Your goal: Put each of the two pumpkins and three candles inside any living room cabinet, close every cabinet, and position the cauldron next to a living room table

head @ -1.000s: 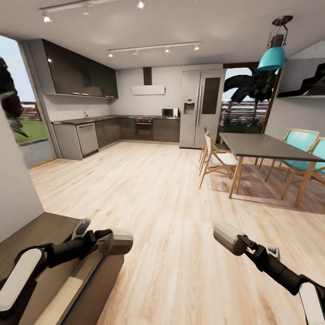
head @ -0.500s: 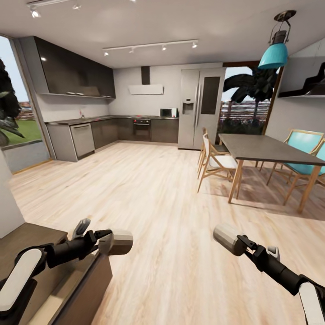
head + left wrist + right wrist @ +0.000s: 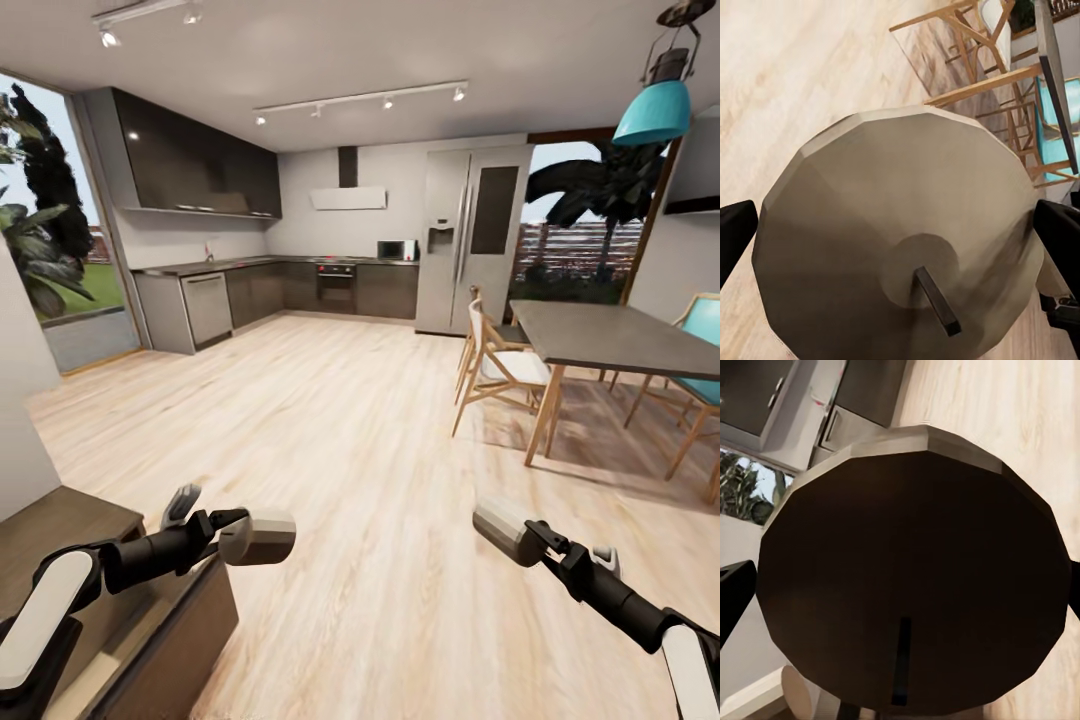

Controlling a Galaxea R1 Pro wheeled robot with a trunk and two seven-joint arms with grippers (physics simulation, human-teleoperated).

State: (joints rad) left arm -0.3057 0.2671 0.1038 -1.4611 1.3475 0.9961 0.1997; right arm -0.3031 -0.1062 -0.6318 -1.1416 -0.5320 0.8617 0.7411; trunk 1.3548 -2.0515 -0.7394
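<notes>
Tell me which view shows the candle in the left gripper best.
The left wrist view: the candle sits close up between the fingers, lit, its dark wick plain. The head view shows that candle small, side-on, at the left gripper. In the right wrist view a shadowed candle appears, presumably the right gripper's own.

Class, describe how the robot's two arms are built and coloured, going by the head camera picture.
Both arms are slim matte-black jointed tubes with a glossy white rounded shell panel on each forearm. The left end effector and the right end effector have black fingers; a small pale grey part sits near each wrist. No loose cables or markings are visible.
</notes>
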